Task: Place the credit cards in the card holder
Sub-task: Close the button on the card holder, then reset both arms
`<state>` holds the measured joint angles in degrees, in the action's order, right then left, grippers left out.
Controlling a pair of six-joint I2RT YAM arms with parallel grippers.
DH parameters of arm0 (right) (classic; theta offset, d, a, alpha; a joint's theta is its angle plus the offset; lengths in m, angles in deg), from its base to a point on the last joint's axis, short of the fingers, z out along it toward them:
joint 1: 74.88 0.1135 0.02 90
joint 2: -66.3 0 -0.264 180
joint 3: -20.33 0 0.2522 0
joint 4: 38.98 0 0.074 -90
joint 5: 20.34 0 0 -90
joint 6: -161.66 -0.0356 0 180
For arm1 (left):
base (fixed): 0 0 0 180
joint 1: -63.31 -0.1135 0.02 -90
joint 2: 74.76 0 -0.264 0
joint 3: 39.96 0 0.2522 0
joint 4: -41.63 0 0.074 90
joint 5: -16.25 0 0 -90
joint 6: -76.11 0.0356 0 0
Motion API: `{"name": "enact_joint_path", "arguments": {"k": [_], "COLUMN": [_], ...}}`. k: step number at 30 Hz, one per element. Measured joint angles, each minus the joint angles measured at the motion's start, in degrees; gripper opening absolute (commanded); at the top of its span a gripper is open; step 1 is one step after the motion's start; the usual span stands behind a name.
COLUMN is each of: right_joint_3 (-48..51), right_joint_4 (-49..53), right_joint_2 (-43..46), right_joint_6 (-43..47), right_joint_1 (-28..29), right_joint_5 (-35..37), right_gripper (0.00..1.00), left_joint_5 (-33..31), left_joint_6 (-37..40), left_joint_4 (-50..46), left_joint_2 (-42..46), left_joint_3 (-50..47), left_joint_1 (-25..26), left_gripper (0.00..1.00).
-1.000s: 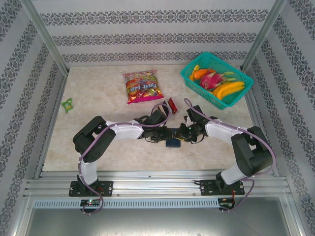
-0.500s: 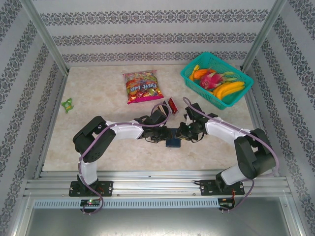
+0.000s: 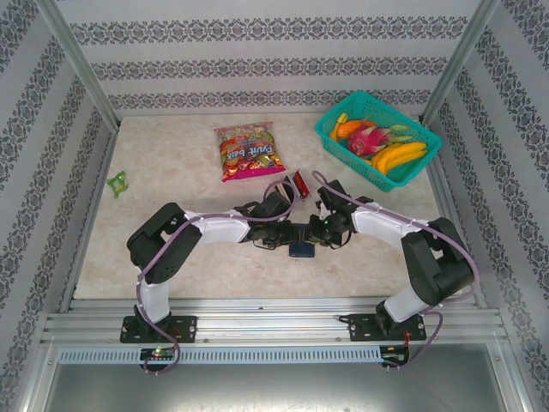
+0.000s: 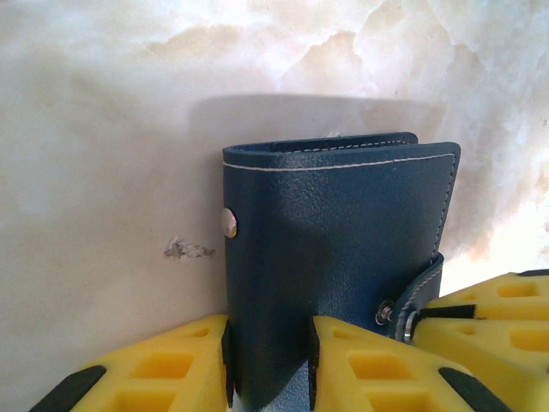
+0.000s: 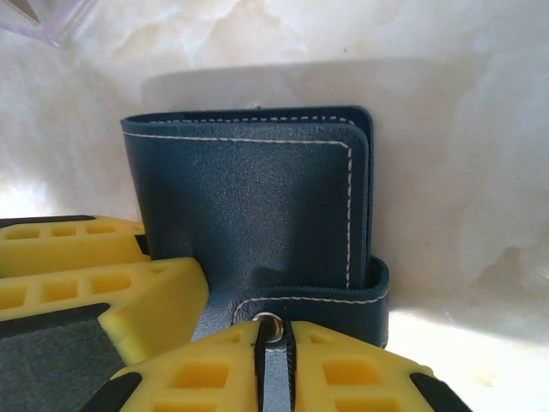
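Navy leather is sitting between both tools: the holder [image 3: 301, 249] is lying near the middle of the table [image 3: 171, 163], a little toward its near edge, folded shut. The left gripper [image 3: 290, 233] is reaching in from the left side and the right gripper [image 3: 319, 233] from the right side, and the two are meeting just over the holder.

In the left wrist view the left gripper [image 4: 270, 360] is clamping the holder [image 4: 334, 232]; one lower corner of the cover is running down between its yellow fingers [image 4: 171, 369]. A bare metal stud [image 4: 230, 223] is showing on the cover, so the clasp is hanging undone.

In the right wrist view the right gripper [image 5: 273, 343] is pinching the tab [image 5: 343, 300], its fingers [image 5: 189, 378] closing tight on the strap beside the snap ring. The holder [image 5: 249, 206] is filling the space ahead of them.

A red card [image 3: 300, 183] is lying just beyond the grippers, toward the far edge. Further back a bag [image 3: 246, 150] is resting flat. A teal basket [image 3: 330, 130] of fruit is standing at the far right corner. A green scrap [image 3: 117, 181] is lying by the left edge.
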<state>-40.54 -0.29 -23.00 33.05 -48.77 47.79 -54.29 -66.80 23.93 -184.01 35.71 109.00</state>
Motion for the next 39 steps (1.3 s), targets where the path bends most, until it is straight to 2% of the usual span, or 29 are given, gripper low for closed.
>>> {"name": "enact_joint_path", "arguments": {"k": [18, 24, 31, 34, 36, 39], "right_joint_3": [-2.43, -5.07, -8.24, -8.07, -7.13, -5.73], "right_joint_4": [1.86, 4.61, 8.52, 8.55, 7.98, 7.91], "right_joint_2": [-2.47, -4.83, -6.45, -5.29, -3.10, 5.68], "right_joint_6": [1.14, 1.42, 1.86, 2.56, 3.23, 5.05], "right_joint_1": [0.39, 0.42, 1.86, 2.73, 3.04, 2.67], "right_joint_5": [0.74, 0.48, 3.17, 5.05, 6.69, 12.74], "right_gripper": [0.16, 0.10, 0.10, 0.19, 0.33, 0.52], "left_joint_5": [-0.02, -0.02, -0.02, -0.07, -0.15, -1.29], "left_joint_6": [0.00, -0.02, -0.02, 0.02, 0.07, 0.50], "left_joint_4": [0.00, -0.02, 0.13, 0.98, 1.88, 1.57], "left_joint_2": [0.00, 0.00, 0.04, 0.46, 0.96, 4.31], "left_joint_3": [0.00, 0.00, -0.13, -0.79, -1.60, -4.17], "left_joint_1": [0.00, 0.00, 0.00, 0.00, 0.11, 1.07], "left_gripper": [0.29, 0.27, 0.28, 0.33, 0.40, 0.49]}}
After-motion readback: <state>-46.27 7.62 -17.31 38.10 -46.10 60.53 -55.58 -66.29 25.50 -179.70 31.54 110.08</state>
